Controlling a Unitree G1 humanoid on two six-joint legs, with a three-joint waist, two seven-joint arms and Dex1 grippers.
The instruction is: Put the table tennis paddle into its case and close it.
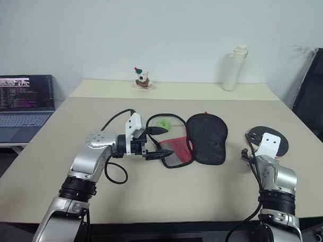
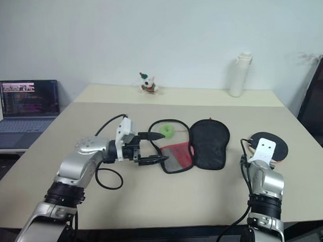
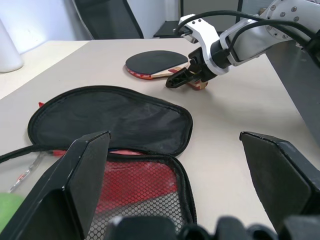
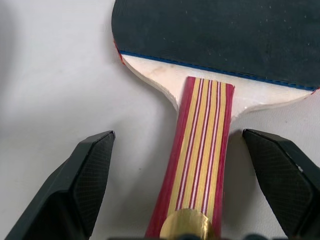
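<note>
Left eye view, right gripper (image 4: pixel 180 190) at lower right, angled down, fingers wide astride table tennis paddle (image 1: pixel 267 136) handle, left gripper (image 1: pixel 159 142) spread beside open case (image 1: pixel 198 138) at centre.

Beige counter (image 1: pixel 148 195); open laptop (image 1: pixel 23 103) at its left edge; small toy figurine (image 1: pixel 143 78) and white bottle (image 1: pixel 234 68) at the far edge; black chair (image 1: pixel 316 100) at right.

Silver arms, black joints and cables, white wrist mounts, black-fingered tools.
</note>
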